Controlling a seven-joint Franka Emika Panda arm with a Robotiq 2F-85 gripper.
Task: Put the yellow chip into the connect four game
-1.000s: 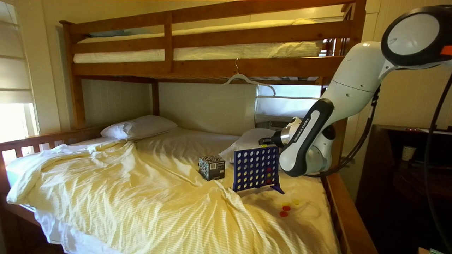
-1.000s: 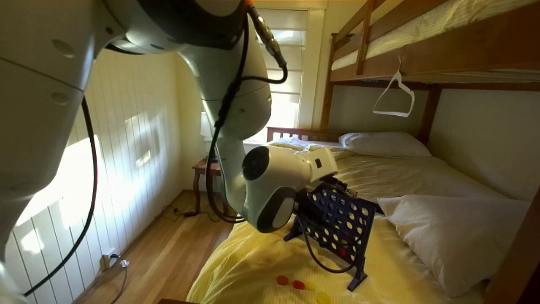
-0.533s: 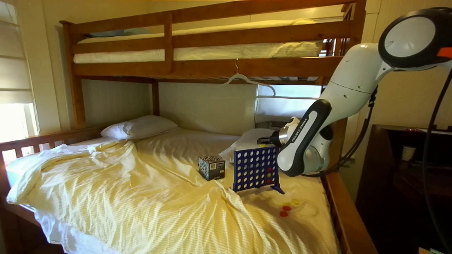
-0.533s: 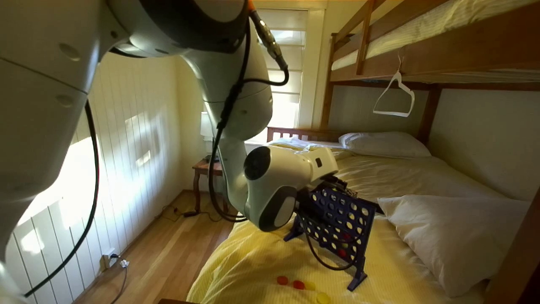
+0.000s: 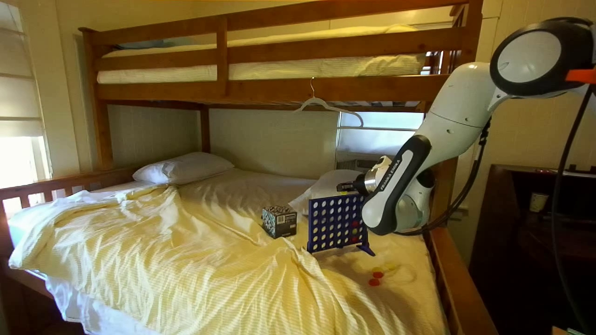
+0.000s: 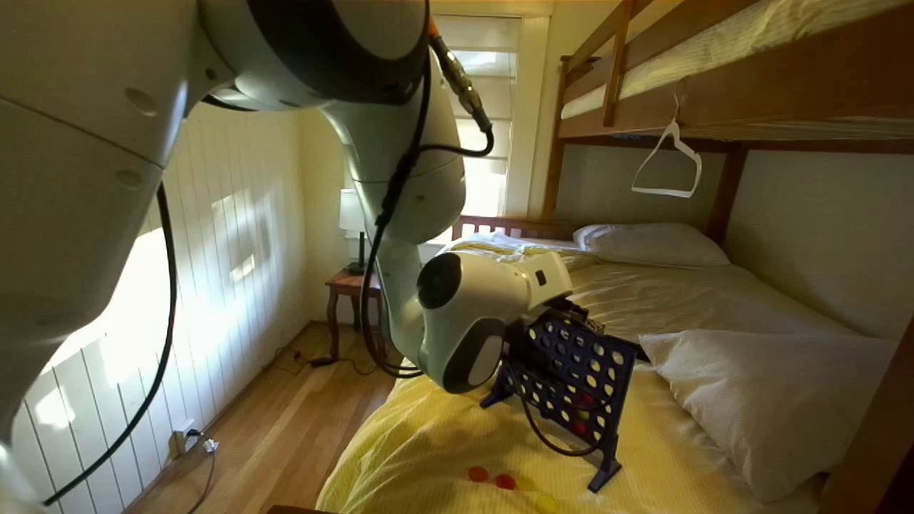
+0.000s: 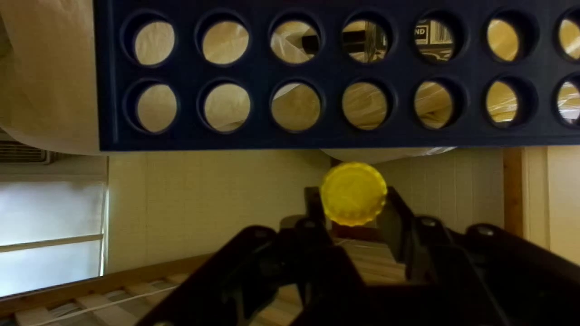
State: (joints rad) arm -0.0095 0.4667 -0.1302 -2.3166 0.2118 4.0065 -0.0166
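Note:
The connect four game (image 5: 336, 222) is an upright dark blue grid on the bed, also in an exterior view (image 6: 575, 365). It fills the top of the upside-down wrist view (image 7: 331, 72). My gripper (image 5: 344, 188) is shut on the yellow chip (image 7: 353, 194), held by its edges between the fingertips. The chip's flat face is towards the wrist camera, roughly parallel to the board. It is just above the board's top edge and apart from it in the wrist view. Whether it lines up with the slots in depth cannot be told. The fingers are mostly hidden in an exterior view (image 6: 571, 311).
A dark patterned cube (image 5: 279, 221) stands beside the board. Loose red chips (image 5: 374, 282) and yellow chips (image 5: 390, 266) lie on the bed in front. Red and yellow chips sit in one column of the board. A pillow (image 6: 771, 400) lies behind. A hanger (image 5: 321, 101) hangs overhead.
The arm has moved slightly. The gripper and the yellow chip have shifted a little along the board's top edge, away from the column holding chips. The board has not moved.

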